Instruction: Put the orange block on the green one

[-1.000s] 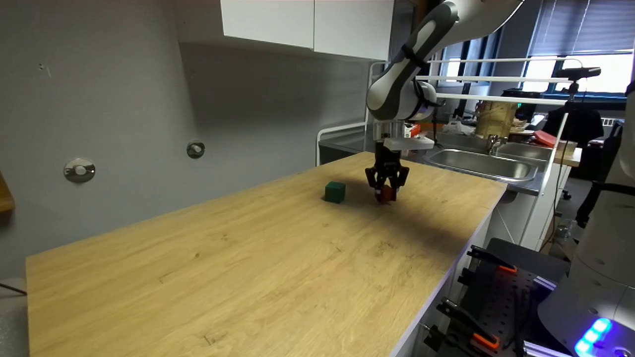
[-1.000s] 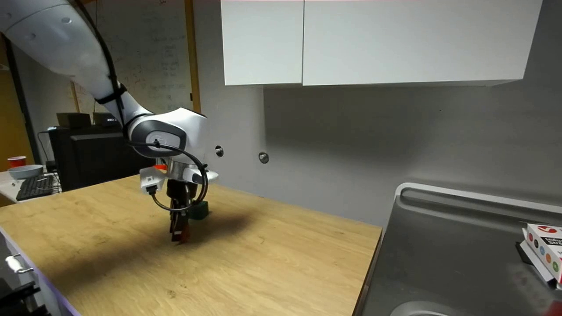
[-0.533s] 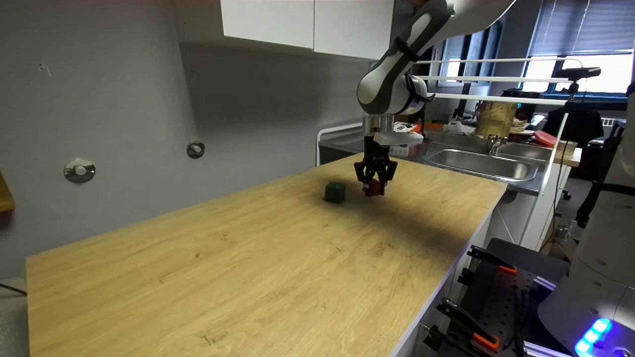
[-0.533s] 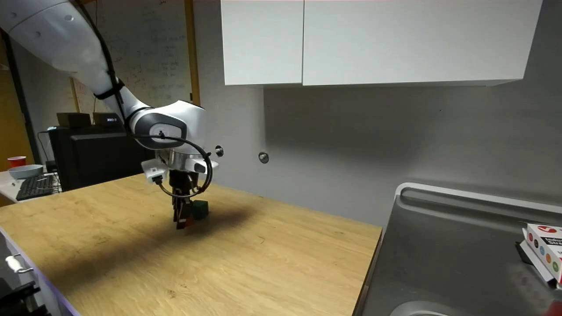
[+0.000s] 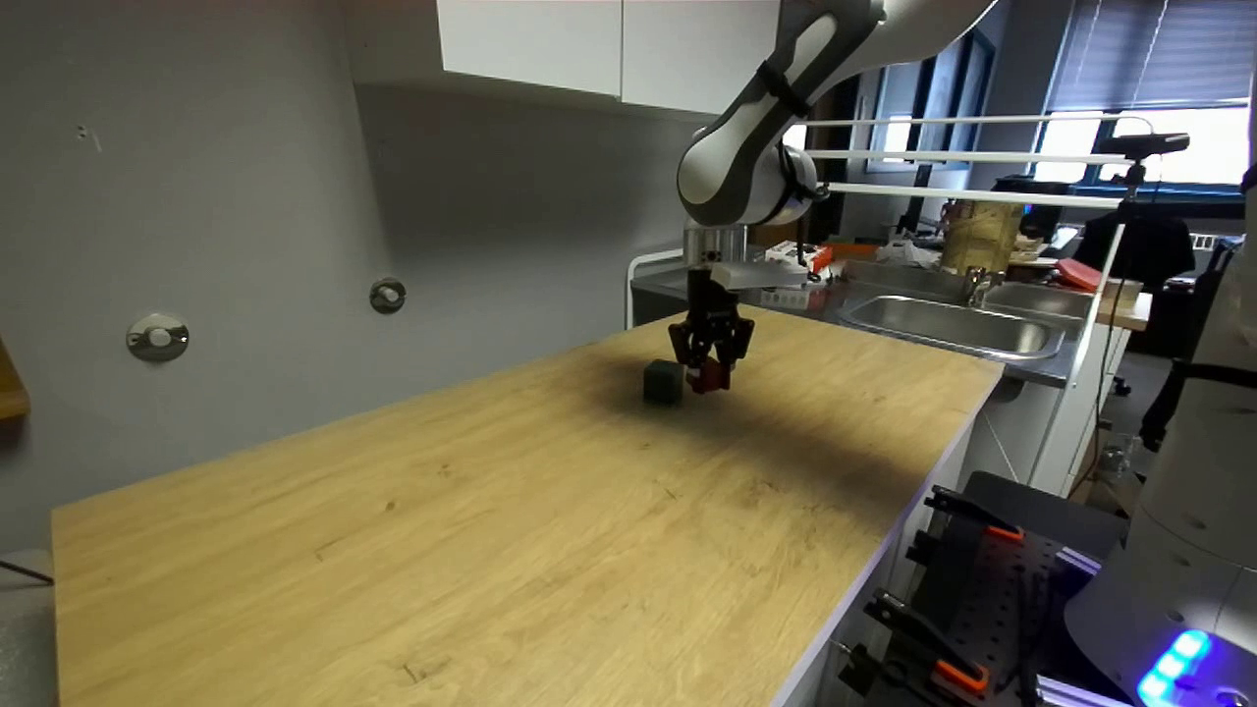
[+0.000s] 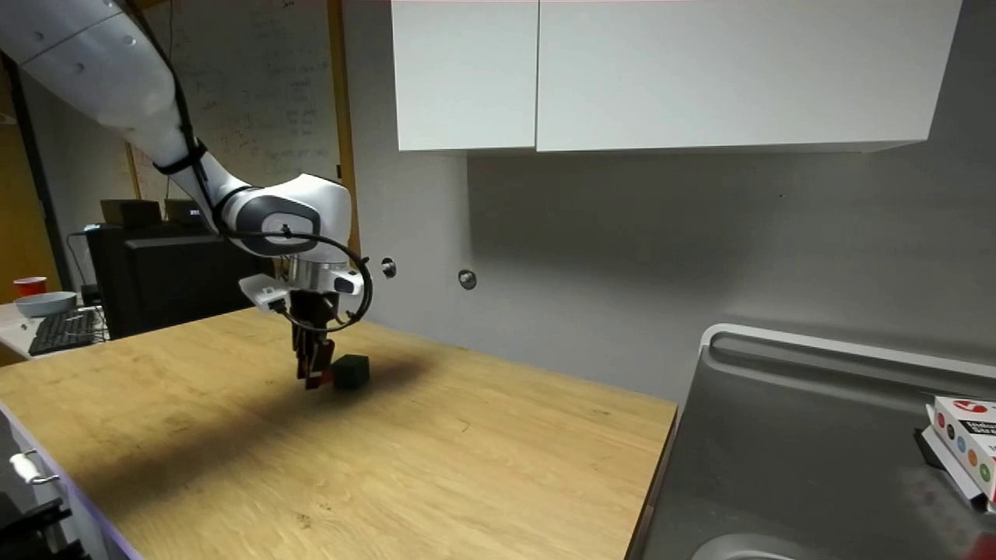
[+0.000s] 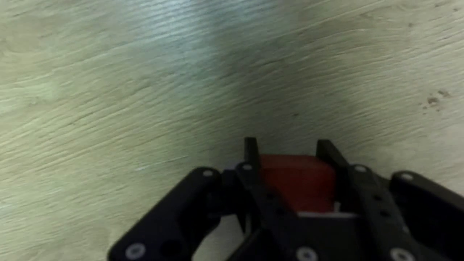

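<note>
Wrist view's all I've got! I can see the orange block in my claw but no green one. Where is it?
Observer: The green block is standing on the wooden tabletop, just left of your claw as seen in an exterior view.
Operator: Cool! So can I just let go now?
Observer: I wouldn't yet. In both exterior views the bottom of the orange block shows lower than the top of the green block, so it probably needs to go up first.
</note>
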{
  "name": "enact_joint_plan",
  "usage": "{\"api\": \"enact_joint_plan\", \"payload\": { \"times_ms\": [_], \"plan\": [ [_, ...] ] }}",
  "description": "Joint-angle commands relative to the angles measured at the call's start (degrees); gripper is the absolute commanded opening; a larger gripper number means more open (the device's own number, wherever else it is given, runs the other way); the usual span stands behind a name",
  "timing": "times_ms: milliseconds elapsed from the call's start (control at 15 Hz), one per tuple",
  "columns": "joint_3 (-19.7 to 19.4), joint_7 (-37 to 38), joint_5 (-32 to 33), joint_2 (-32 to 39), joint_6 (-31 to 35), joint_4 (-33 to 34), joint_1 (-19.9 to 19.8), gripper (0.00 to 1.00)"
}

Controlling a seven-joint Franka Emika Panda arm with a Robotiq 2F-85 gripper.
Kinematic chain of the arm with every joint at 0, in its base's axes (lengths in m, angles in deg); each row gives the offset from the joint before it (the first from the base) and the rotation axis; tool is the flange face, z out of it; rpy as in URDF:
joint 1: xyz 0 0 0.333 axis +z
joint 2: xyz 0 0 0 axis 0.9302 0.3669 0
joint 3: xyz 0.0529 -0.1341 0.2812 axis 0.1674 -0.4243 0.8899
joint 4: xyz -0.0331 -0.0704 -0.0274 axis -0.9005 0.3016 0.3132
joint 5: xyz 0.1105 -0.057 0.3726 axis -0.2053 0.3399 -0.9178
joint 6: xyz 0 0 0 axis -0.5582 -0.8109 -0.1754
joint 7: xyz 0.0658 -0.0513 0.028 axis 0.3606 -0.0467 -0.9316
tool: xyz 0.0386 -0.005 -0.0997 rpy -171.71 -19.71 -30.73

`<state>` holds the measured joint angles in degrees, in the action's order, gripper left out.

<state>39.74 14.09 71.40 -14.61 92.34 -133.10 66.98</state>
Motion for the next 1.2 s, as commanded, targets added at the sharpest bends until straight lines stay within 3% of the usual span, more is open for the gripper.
{"api": "enact_joint_plan", "payload": {
  "times_ms": [0, 1133],
  "plan": [
    [0.6, 0.7, 2.4, 0.0, -1.8, 2.5, 0.7, 0.18],
    [1.0, 1.9, 4.7, 7.5, -2.5, 14.0, 2.4, 0.18]
  ]
}}
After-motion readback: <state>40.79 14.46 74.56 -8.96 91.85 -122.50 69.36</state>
